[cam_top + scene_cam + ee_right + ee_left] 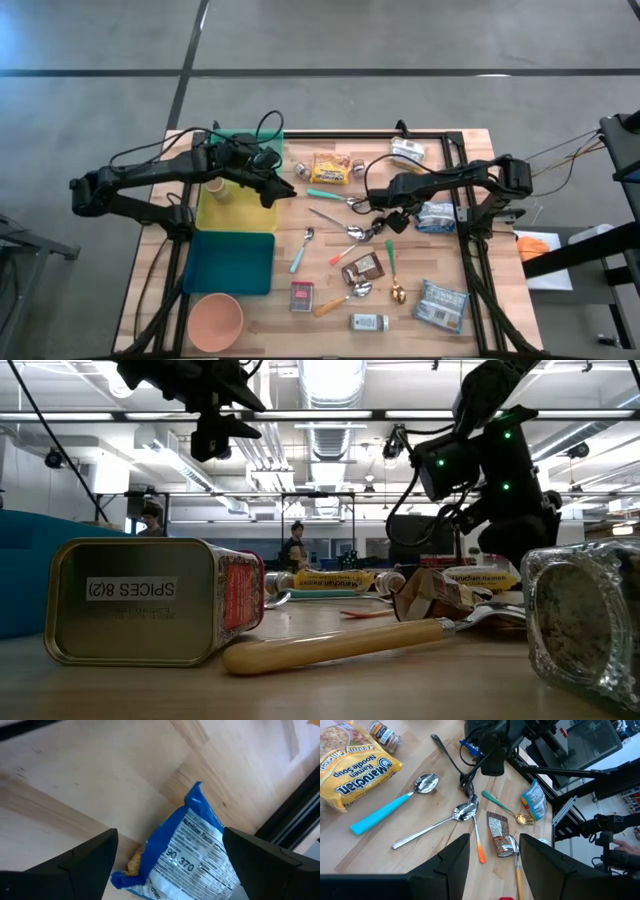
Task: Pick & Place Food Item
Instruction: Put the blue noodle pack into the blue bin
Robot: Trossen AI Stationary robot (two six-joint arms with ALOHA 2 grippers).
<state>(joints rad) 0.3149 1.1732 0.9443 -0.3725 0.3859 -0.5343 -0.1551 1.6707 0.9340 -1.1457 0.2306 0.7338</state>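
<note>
A: Looking at the table [470, 150], which arm is nearer the blue snack packet [192, 852]?

B: The right one. The packet [437, 216] lies at the right side, just beside the right gripper [398, 222], its long axis running left to right.

A: And the fingers?

B: Spread wide, either side of the packet, holding nothing. The left gripper [492, 857] hovers half open left of the spoons, empty.

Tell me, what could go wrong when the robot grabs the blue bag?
The blue bag lies near the table's edge rail, so a clumsy pinch by the open right gripper might nudge it against the rail. The bag looks thin and crinkly, so it may slip out. Spoons lie close by and could get bumped when the arm swings back.
</note>
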